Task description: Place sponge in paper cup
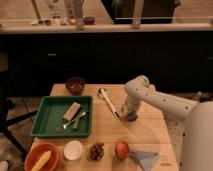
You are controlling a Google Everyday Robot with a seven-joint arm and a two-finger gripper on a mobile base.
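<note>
The sponge, a tan block, lies in the green tray on the left of the wooden table, beside a fork. The white paper cup stands near the front edge, just below the tray. My gripper points down at the tabletop right of centre, far from both the sponge and the cup, next to the end of a white brush. Nothing shows in the gripper.
A dark bowl stands behind the tray. Along the front edge are an orange bowl with a banana, a small bowl of dark pieces, a round fruit and a grey-blue cloth. A dark counter runs behind the table.
</note>
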